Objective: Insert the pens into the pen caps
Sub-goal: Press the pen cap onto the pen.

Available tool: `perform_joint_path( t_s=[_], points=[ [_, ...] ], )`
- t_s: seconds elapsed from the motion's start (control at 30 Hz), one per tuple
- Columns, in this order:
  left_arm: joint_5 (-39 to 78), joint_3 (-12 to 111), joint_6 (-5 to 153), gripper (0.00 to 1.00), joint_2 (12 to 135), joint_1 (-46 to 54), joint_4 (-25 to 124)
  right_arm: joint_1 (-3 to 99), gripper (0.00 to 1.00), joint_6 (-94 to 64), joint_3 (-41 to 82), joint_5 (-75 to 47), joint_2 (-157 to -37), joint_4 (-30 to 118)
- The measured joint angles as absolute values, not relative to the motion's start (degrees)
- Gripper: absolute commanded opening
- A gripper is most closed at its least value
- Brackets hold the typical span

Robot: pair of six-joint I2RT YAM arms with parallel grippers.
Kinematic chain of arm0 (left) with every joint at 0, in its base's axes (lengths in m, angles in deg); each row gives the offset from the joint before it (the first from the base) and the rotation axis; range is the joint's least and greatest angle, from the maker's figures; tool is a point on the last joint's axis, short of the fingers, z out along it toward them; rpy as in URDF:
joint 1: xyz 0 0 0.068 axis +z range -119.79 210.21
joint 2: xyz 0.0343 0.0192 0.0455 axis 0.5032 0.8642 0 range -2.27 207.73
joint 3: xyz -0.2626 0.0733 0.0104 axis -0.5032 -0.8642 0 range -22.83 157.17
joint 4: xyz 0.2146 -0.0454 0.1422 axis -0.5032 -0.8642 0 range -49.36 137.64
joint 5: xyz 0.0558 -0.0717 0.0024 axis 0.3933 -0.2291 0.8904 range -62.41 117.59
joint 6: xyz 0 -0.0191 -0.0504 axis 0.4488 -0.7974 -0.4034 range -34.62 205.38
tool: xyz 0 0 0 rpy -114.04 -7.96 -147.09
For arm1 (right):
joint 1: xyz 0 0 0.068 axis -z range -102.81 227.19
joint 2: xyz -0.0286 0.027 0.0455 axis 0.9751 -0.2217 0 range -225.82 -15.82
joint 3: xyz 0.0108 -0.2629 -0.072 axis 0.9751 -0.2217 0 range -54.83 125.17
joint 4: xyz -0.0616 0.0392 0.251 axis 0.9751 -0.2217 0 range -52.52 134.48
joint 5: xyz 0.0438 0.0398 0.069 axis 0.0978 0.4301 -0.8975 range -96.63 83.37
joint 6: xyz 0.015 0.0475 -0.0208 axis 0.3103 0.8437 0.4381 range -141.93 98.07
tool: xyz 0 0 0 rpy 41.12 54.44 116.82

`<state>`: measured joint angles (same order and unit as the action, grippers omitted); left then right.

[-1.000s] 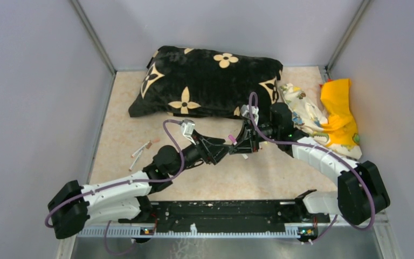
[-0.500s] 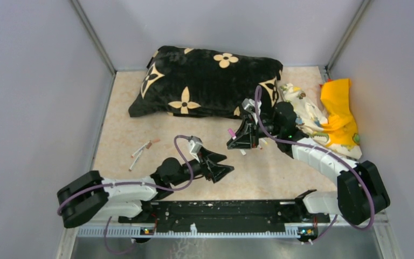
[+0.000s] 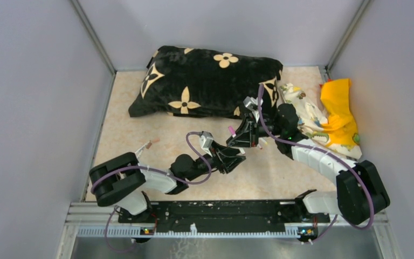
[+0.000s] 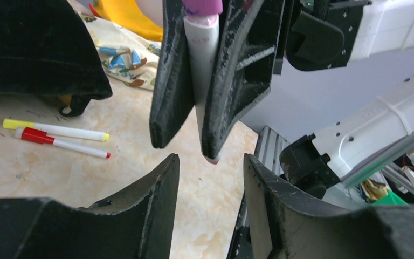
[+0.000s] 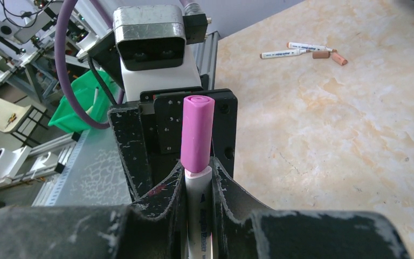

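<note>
Grip: right pincer (image 5: 198, 181) clamped on thin white marker pen (image 5: 198, 216), pink plastic cap (image 5: 196, 132) above the grip | left pincer (image 4: 210, 162) apart, just beneath pen's lower tip | step: seemingly capped-pen handover | next: align, close squarely

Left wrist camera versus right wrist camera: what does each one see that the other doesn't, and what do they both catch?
Only the left wrist view: a yellow-capped pen and a red-capped pen lying side by side, near the black cushion and patterned cloth.
Only the right wrist view: two white pens with small loose caps beside them, far off, plus the left arm's camera.
Both: the right gripper shut on the pink-capped pen, above the marbled table.
</note>
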<state>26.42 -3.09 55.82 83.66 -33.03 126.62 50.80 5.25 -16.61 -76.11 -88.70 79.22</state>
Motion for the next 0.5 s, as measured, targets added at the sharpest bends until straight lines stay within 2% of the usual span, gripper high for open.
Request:
perform_joint_path(
  t_s=[0.13, 0.2, 0.23, 0.4, 0.43, 0.5],
  points=[
    [28.11, -1.88, 55.32, 0.46, 85.13, -33.05, 128.41, 50.8, 0.0, 5.82, -16.61, -76.08, -88.7, 79.79],
    [28.67, -1.47, 55.21, 0.4, 85.57, -33.05, 129.18, 50.8, 0.0, 6.06, -16.61, -76.08, -88.7, 80.14],
    [28.96, -1.23, 55.21, 0.36, 85.87, -33.05, 129.62, 50.8, 0.0, 6.19, -16.61, -76.08, -88.7, 80.25],
    [29.68, -0.44, 54.75, 0.04, 87.45, -33.07, 131.3, 50.8, 0.0, 6.21, -16.61, -75.97, -88.75, 80.93],
    [29.81, -0.42, 54.6, 0.0, 87.55, -33.07, 131.45, 50.86, 0.0, 6.17, -16.61, -75.97, -88.75, 81.08],
    [29.96, -0.42, 54.29, 0.0, 87.69, -33.07, 131.76, 50.86, 0.0, 6.02, -16.64, -75.84, -88.75, 81.39]
  ],
)
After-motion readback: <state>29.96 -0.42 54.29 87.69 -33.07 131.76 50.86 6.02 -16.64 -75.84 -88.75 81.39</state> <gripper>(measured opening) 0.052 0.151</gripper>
